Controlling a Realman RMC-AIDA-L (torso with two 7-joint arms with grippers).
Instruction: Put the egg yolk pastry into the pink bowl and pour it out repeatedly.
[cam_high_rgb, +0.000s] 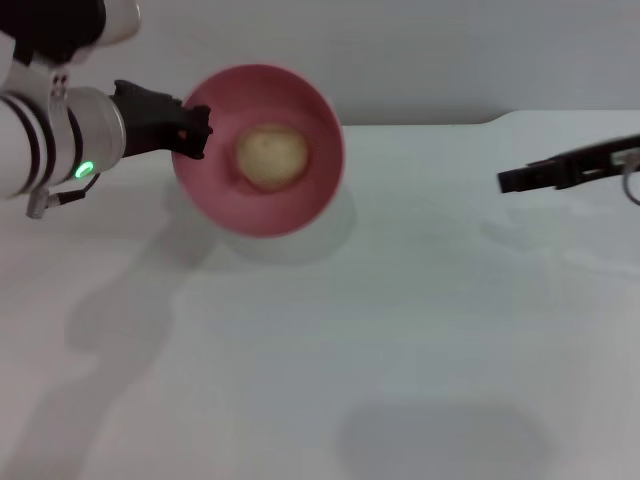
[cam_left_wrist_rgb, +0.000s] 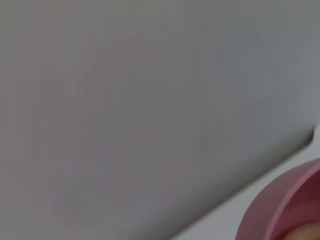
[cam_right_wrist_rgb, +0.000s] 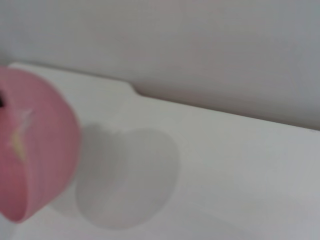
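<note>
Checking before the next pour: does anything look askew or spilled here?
Nothing spilled. The pink bowl is tipped steeply on its side, off the table, held by the left gripper, with the egg yolk pastry inside. The right gripper is off to the right.

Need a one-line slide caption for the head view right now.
Left gripper holds the tilted pink bowl off the table, egg yolk pastry inside; right gripper moves apart.

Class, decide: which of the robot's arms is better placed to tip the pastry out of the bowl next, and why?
Left. The left gripper grips the rim of the raised, tilted pink bowl holding the egg yolk pastry. The right gripper hangs apart, far to the right.
</note>
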